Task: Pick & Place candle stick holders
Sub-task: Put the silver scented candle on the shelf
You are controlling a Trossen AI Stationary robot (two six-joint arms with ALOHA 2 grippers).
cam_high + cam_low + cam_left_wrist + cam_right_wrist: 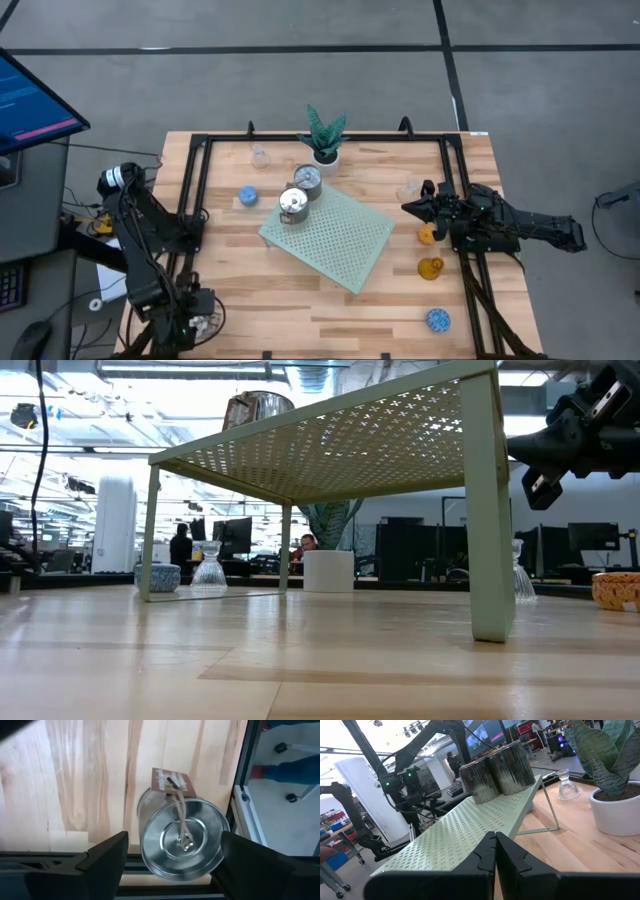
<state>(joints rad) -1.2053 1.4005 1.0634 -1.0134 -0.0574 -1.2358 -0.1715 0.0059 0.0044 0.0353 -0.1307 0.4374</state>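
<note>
At the lower left of the high view the left gripper point(205, 322) hangs by the table's near left corner; its wrist view shows the fingers point(107, 857) spread wide on either side of a shiny silver holder point(181, 844) with a paper tag on twine, and I cannot tell whether they touch it. Right of it, upper left of centre, lie a blue bumpy holder point(247, 196) and a clear glass holder point(260, 155). At centre, two silver holders point(300, 193) stand on the far corner of the pale green perforated stand point(335, 240), just below the plant point(325, 135). At the right edge the right gripper point(412, 208) points toward the stand, fingers point(492, 852) pressed together, empty. Below it sit an orange holder point(427, 235), an amber holder point(431, 267) and a second blue holder point(438, 320).
</note>
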